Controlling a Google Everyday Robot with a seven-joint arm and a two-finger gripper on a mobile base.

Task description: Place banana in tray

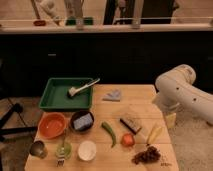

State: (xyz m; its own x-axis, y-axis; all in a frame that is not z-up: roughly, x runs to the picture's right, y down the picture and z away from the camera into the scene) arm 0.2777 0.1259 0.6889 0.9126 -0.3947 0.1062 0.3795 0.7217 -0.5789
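- Wooden bench (142,107) holding the whole spread, dark cabinets behind it.
- White robot arm (182,90) coming in from the right, bent over the bench's right edge.
- Dark-green tray (50,100) sitting on the far-left part of the bench. Long-handled brush (82,89) lying inside, handle poking out over the tray's right corner.
- Orange bowl (51,125) just in front of the tray, with a dark bowl (82,121) right beside it holding something blue.
- Gripper (170,119) hanging under the arm at the bench's right edge, near the banana. Honestly can't tell whether clenched or released.
- Grey cloth (114,95) crumpled mid-bench, just right of the tray.
- Banana (154,134) lying flat on the bench near the right edge, well apart from the tray.
- Green chili pepper (110,132) around the middle, between the dark bowl and a dark block (131,125).
- Grapes (147,155) bunched at the front, just below the banana.
- White cup (87,150) and metal cup (38,148) along the front-left edge.
- Red tomato (128,140) beside the pepper's tip.
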